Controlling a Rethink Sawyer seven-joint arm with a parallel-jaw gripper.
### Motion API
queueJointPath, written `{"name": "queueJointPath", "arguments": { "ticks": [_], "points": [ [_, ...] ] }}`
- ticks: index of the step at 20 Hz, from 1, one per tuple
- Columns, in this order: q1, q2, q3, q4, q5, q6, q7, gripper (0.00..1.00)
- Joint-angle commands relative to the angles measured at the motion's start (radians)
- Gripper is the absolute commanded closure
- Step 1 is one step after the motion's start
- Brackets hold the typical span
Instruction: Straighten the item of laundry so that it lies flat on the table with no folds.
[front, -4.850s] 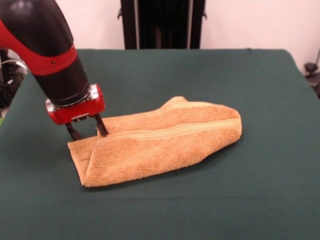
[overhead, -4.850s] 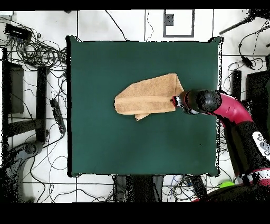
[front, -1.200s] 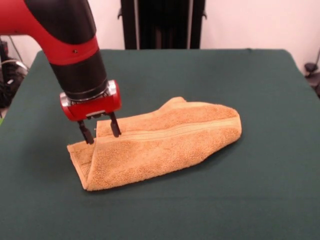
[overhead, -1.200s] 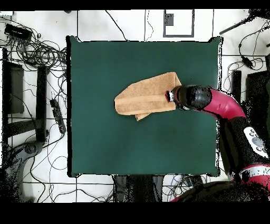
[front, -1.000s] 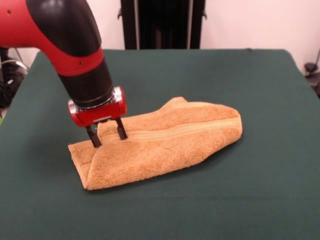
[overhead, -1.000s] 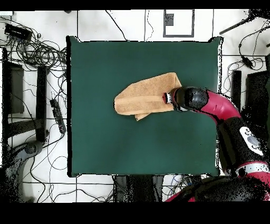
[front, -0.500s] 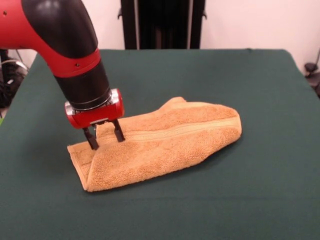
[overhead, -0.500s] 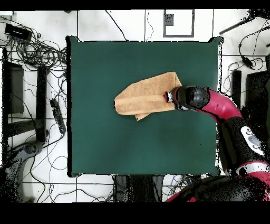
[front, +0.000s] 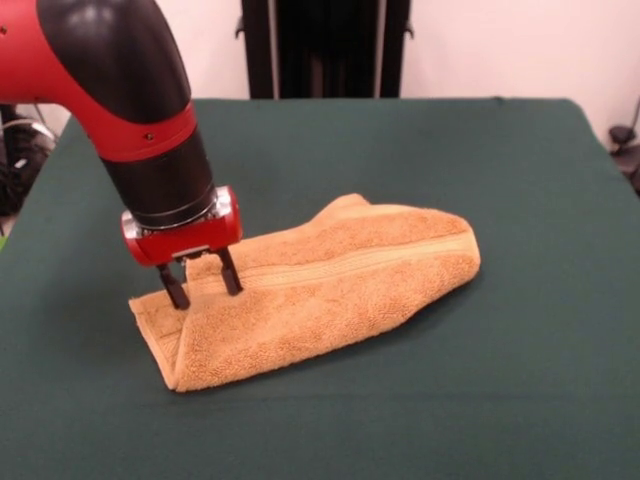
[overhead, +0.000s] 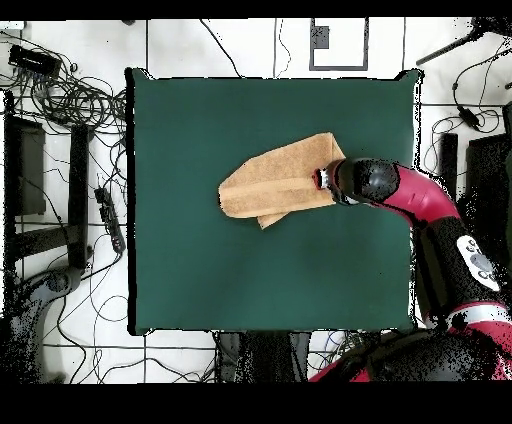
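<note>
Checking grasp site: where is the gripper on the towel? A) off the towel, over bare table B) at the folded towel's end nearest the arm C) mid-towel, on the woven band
B: the gripper stands open on the end of the folded towel, fingertips on the cloth there.

A robotics lab: a table (overhead: 200, 280) draped in green cloth stands on a white tiled floor (overhead: 60, 200) strewn with tangled cables (overhead: 75, 95) and black equipment stands (overhead: 45, 190).

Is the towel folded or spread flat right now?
Folded: the towel lies doubled over, its layered edges showing at the end by the gripper.
</note>
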Motion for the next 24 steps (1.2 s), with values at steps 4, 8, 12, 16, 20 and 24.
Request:
{"name": "queueJointPath", "arguments": {
  "ticks": [4, 8, 12, 16, 20, 24],
  "points": [
    [0.007, 0.068, 0.072, -0.045, -0.002, -0.014, -0.014, 0.0],
    [-0.009, 0.078, 0.096, -0.011, 0.018, -0.024, -0.017, 0.0],
    [-0.014, 0.09, 0.107, 0.007, 0.032, -0.021, -0.008, 0.0],
    [-0.024, 0.09, 0.134, 0.047, 0.03, -0.05, -0.016, 0.0],
    [0.0, 0.059, 0.097, 0.062, -0.003, -0.072, 0.026, 0.0],
    [-0.01, 0.048, 0.122, 0.076, -0.019, -0.09, -0.008, 0.0]
  ]
}}
